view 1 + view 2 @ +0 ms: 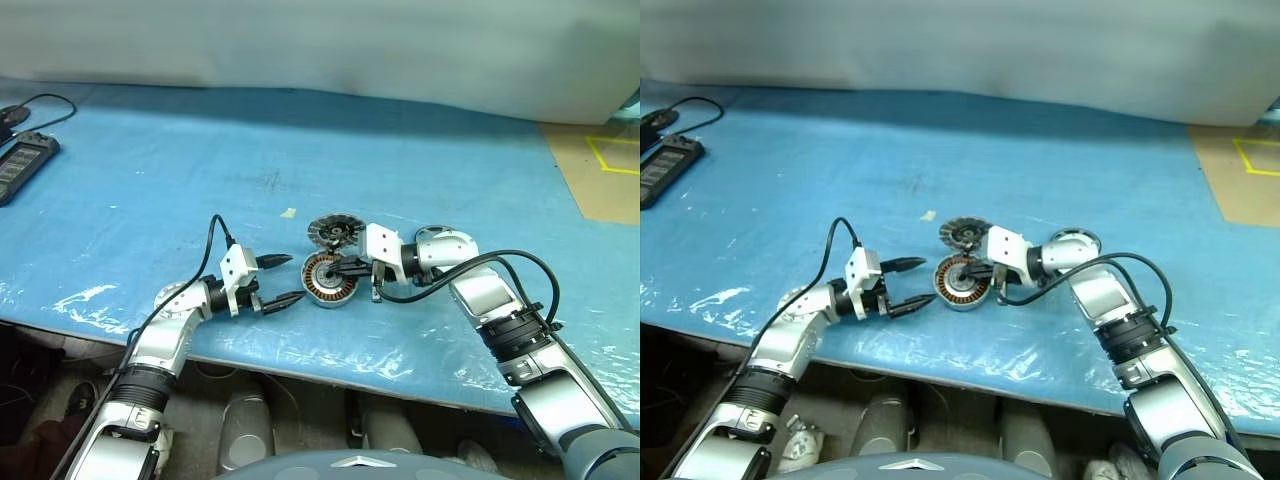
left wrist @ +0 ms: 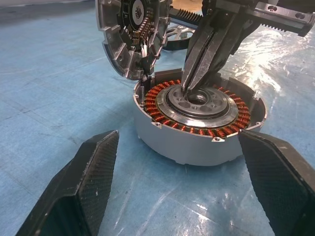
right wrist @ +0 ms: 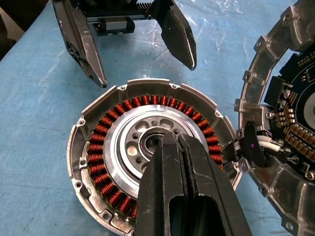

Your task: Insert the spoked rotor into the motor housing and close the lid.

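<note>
From the head view you see the motor housing flat on the blue table, the left gripper at its 9 o'clock, fingers spread. In your left wrist view, the right gripper, pressed together, touches the housing's silver centre. In your right wrist view, the hinged lid stands open at the housing's 3 o'clock.

A workshop or lab test bench: a table covered in blue plastic sheeting, a cabled black device at its edge, yellow floor marking tape.
</note>
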